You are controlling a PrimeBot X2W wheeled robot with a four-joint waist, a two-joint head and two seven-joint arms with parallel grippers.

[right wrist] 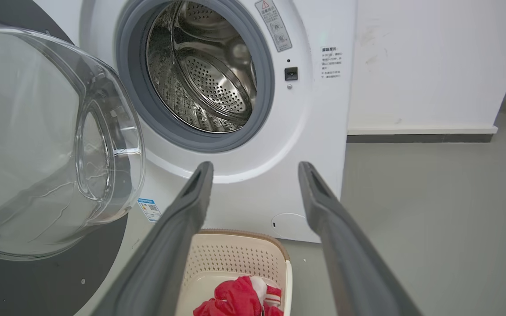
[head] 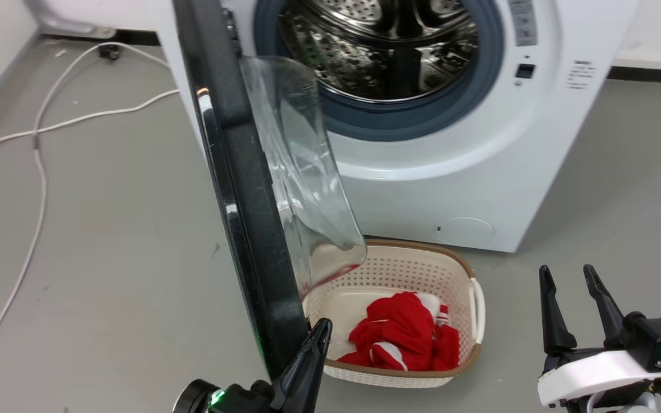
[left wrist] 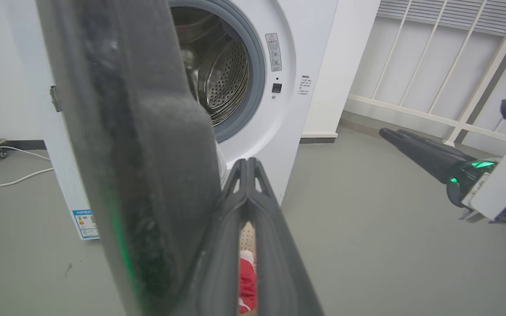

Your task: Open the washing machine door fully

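While the washing machine door (head: 238, 189) stood swung out from the left side of the washing machine (head: 479, 172), edge-on to the head camera, its glass bowl (head: 307, 172) hung over the far left corner of a cream basket (head: 422, 248) holding a red cloth (head: 405, 332). The left gripper (head: 323, 326), fingers pressed together, lay just beside the door's lower inner edge; contact could not be told. The right gripper (head: 566, 269) was spread, holding nothing, well apart to the right. A white cable (head: 38, 172) trailed over the floor (head: 124, 229) on the door's outer side.

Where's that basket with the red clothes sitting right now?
The basket sits on the floor right in front of the washing machine, in the head view's lower middle, with the open washing machine door on its left.
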